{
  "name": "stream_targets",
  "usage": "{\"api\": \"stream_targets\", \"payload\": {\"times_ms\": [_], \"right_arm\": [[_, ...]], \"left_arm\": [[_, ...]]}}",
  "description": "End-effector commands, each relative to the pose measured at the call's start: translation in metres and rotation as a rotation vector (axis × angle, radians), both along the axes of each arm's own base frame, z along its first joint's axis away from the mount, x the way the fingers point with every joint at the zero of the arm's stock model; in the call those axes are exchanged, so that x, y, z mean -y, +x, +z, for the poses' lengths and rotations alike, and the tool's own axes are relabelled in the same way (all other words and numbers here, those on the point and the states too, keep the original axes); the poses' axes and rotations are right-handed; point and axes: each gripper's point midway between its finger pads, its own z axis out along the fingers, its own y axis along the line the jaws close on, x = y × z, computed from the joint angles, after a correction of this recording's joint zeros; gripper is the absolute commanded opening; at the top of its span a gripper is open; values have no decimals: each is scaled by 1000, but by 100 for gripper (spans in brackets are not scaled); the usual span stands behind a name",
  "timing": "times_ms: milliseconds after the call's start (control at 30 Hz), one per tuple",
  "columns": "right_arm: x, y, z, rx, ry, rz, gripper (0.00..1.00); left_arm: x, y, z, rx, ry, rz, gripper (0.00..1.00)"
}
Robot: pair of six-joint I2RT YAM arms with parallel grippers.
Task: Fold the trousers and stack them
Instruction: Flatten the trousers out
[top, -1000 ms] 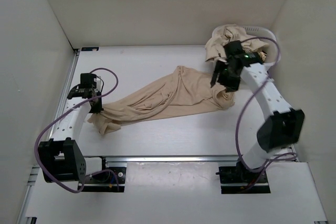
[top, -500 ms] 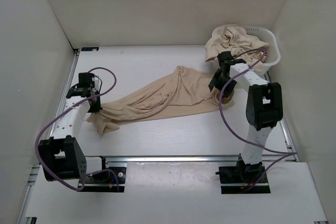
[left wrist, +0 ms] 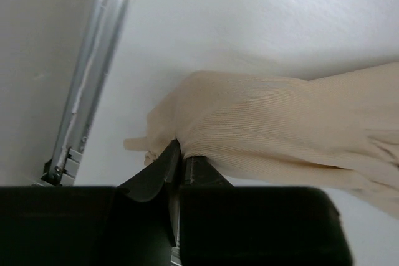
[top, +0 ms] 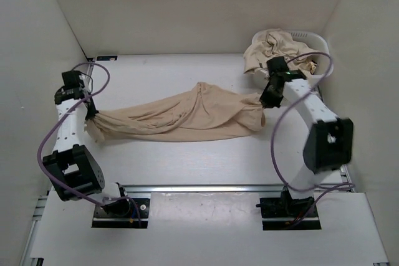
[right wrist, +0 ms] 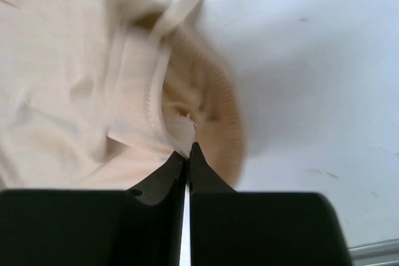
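1. Because the two arms hold it at opposite ends, the pair of long tan trousers of thin soft cloth (top: 181, 116) lies stretched in a line across the flat white table (top: 187, 166).
2. The left gripper (top: 91, 118) is pinched tight on the narrow end, which looks like a ribbed leg cuff. It is raised above the table beside the metal rail (left wrist: 90, 73) at the table's left edge. I think it is pulling that end up and to the left.
3. The right gripper (top: 264, 99) is squeezed closed too, with a small bit of the wide end caught at its tips. From its own camera, that end looks like the stretchy waistband (right wrist: 146, 91). The cloth lifts a little toward the fingers, so I think it is really held.
4. The middle of the trousers has wrinkles and a bump where the cloth bunches. A pull from both ends should flatten that, and flat cloth is easier to fold.
5. A white plastic basket (top: 318, 38) sits in the far right corner, just behind the right gripper. A heap of more tan cloth (top: 274, 48) fills it and hangs over its rim. That looks like more trousers to be folded.
6. Nothing is folded yet and I see no stack on the table, so the job looks like it is only starting.
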Motion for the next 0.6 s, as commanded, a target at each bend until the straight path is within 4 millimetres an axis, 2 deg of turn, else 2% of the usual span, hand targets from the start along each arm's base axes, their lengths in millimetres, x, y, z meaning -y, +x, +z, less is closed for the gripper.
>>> {"api": "stream_targets", "payload": {"times_ms": [0, 67, 100, 167, 200, 267, 300, 333, 367, 400, 433, 500, 533, 567], "right_arm": [[36, -48, 76, 134, -31, -19, 0], [49, -71, 82, 129, -28, -42, 0], [55, -89, 94, 146, -27, -53, 0], [63, -114, 93, 137, -25, -81, 0], [68, -127, 87, 103, -31, -95, 0], [65, -146, 73, 66, -3, -120, 0], [63, -164, 47, -11, 3, -128, 0], [62, -175, 34, -52, 12, -134, 1], [61, -186, 23, -76, 21, -170, 8], [63, -208, 1, -157, 13, -189, 18], [68, -215, -4, -157, 9, -229, 49], [71, -223, -9, -153, 18, -273, 62], [70, -220, -6, -123, 37, -277, 66], [69, -216, -2, -82, 47, -285, 72]], "left_arm": [[-34, 12, 43, 117, 63, 86, 14], [-49, 15, 50, 132, 71, 121, 14], [-54, 17, 54, 139, 74, 131, 14], [-63, 20, 59, 151, 80, 151, 14], [-64, 17, 58, 143, 69, 155, 14], [-60, 12, 54, 118, 51, 150, 14], [-54, 10, 51, 114, 28, 136, 17], [-49, 5, 43, 87, 5, 128, 20], [-43, -3, 39, 64, -15, 122, 22], [-38, -11, 32, 39, -34, 118, 23], [-33, -16, 25, 12, -53, 114, 27], [-27, -34, 15, -39, -65, 120, 32], [-24, -44, 0, -86, -76, 125, 36], [-21, -50, -5, -97, -80, 125, 48]]}}
